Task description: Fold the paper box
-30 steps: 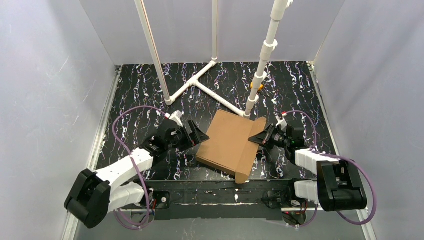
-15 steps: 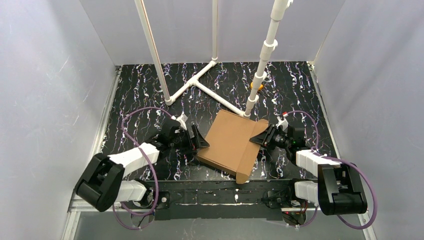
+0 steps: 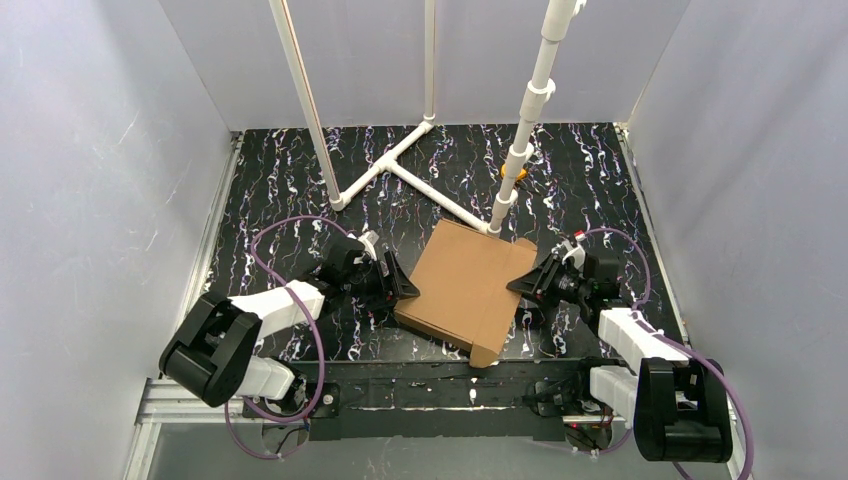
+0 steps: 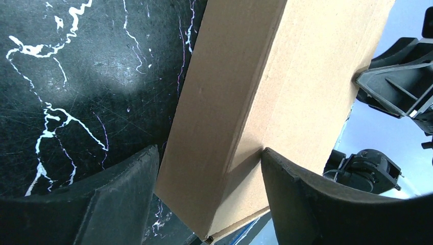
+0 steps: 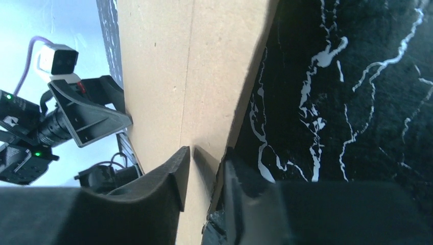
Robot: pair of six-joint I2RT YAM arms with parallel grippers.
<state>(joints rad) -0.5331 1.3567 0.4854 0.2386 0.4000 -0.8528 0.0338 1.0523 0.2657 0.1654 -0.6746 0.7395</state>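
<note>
At centre: paper box (image 3: 465, 290) | left claw (image 3: 406, 286) astride its edge, unclenched | right claw (image 3: 519, 287) opposite, released

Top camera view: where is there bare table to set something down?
Free: far left corner of the table, between wall and pipe frame, and far right corner beside the upright pipe. Crowded: the middle, where the left gripper and right gripper flank the paper box.

Paper box (image 3: 465, 285) showing matt brown cardboard, surface (image 3: 290, 180) gleaming in glossy black marbled finish, white pipes (image 3: 385, 164) looking smooth plastic
</note>
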